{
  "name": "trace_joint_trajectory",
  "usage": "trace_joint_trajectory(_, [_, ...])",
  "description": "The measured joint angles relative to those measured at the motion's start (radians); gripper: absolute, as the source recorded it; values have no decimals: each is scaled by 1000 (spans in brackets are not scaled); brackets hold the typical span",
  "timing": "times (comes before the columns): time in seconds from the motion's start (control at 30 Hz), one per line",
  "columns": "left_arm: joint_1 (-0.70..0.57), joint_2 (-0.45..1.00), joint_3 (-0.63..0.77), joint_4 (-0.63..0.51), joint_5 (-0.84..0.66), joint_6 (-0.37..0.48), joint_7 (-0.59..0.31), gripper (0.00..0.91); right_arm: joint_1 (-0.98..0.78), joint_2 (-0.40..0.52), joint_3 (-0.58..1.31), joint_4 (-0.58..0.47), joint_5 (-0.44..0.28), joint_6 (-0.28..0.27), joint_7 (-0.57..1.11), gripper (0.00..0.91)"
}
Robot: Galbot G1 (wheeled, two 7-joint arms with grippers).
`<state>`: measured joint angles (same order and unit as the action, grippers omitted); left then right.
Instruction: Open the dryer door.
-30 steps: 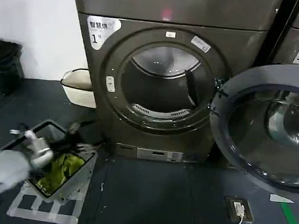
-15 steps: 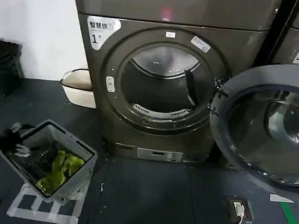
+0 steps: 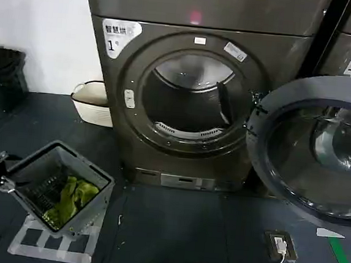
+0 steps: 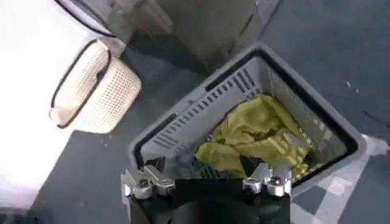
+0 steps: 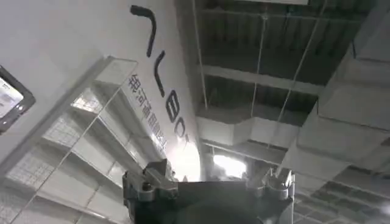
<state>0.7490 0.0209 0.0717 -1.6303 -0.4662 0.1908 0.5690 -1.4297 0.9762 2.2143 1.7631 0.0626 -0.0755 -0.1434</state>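
**Dryer door swung wide on its hinge; both arms clear of it**

The brown-grey dryer (image 3: 198,84) stands against the wall with its round drum opening bare. The dryer door (image 3: 312,146) hangs fully open to the right of that opening, its grey inner face and dark glass turned toward the head camera, so by how things lie the task looks done.

As a thing to handle, the door is large, rigid and probably fairly heavy, glass set in a thick ring, and it will only travel in an arc about its hinge at the opening's right edge. The glass is smooth and gives no purchase; the rim on the side away from the hinge is the sensible place to take hold, where leverage is greatest. Pulling against the arc would strain the hinge.

On the floor at the left sits a grey basket (image 3: 56,192) with yellow-green cloth (image 4: 259,134) inside, and a white wicker basket (image 3: 92,102) stands beside the machine.

The left gripper (image 4: 207,181) hovers over the grey basket, fingers spread apart and holding nothing. The right gripper (image 5: 207,182) points up at the ceiling, its fingers likewise apart and empty
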Motion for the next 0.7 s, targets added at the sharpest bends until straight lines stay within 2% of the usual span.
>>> trace_joint_trajectory(0.47, [4,-15,5,7,2,-3,-19,907,-3,3,4,5,1,-1,-5,907])
trace_joint_trajectory(0.7, [2,-12,5,3,24,0,0,907,-8,4,5,3,0,0,-5,907])
